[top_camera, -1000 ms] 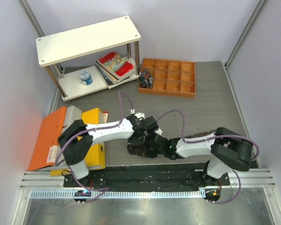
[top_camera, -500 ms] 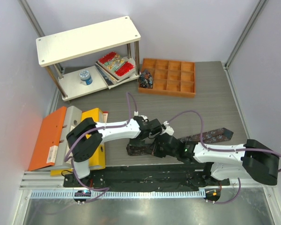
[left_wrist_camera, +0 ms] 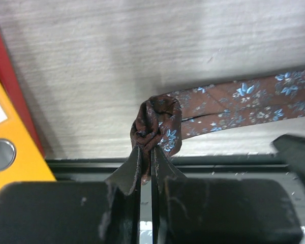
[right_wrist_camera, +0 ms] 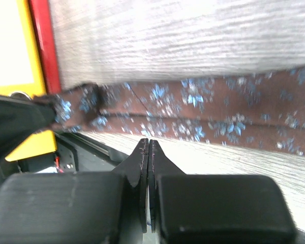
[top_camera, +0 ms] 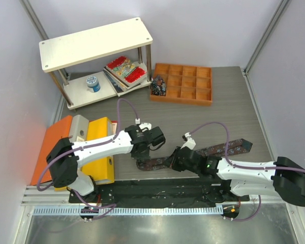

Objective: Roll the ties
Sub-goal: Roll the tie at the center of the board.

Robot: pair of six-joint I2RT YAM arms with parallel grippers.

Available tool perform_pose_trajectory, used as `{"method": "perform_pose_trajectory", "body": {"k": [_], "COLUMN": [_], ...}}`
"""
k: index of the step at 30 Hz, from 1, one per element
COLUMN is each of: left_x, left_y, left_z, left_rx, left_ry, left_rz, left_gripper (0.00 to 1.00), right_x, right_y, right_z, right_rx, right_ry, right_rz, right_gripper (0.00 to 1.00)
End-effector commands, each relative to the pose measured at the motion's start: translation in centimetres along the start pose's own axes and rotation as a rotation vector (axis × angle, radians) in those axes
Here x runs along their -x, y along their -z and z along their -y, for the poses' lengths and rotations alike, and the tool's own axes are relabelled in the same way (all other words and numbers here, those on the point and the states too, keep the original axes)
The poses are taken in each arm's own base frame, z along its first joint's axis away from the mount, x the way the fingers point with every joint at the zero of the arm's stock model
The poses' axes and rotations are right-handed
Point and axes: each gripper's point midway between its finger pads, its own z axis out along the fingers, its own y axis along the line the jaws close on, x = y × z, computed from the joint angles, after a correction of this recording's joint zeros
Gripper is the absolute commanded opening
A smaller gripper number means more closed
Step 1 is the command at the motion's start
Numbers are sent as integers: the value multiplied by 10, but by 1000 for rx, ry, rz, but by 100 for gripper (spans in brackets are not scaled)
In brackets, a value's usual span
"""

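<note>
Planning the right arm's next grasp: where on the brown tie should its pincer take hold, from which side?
Likely the tie's flat strip beside the rolled end that the left pincer pinches. It lies flat on the table, so come from above over its near edge. The right pincer, now shut, must open first.

Top view: rolled end of tie [top_camera: 229, 148] hidden under left gripper [top_camera: 143, 158], middle stretch under right gripper [top_camera: 177, 161]. Left wrist: tie runs off right edge, yellow binder [left_wrist_camera: 10, 152] cut by left edge. Right wrist: tie blurred, cut at right edge. Dark bits [top_camera: 158, 85] in orange tray [top_camera: 193, 84] too small to identify
</note>
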Motion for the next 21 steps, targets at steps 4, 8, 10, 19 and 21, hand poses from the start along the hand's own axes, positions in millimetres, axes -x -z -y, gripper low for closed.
{"method": "perform_pose_trajectory", "body": {"k": [4,8,10,19,21], "left_x": [-26,-32,-33,-43,-43], "left_y": [4,6,7,3,4], "left_z": [-17,-12,-11,-24,-26], "left_rx": [18,5,-4,-19,-22], "left_ry": [-56,-73,-79,-39,-34], "left_rz": [-74,-81,-75,-52,-46], "left_gripper": [0,0,0,0,0], "right_x": [15,19,24,4,-8], "right_y": [5,2,-2,-53,-67], "right_z": [7,-4,-29,-74,-80], "right_rx": [-31,-24,39,66,91], "right_ry": [-17,21,36,166,171], "right_rz": [80,82,88,-52,-108], "right_gripper": [2,3,5,7,6]}}
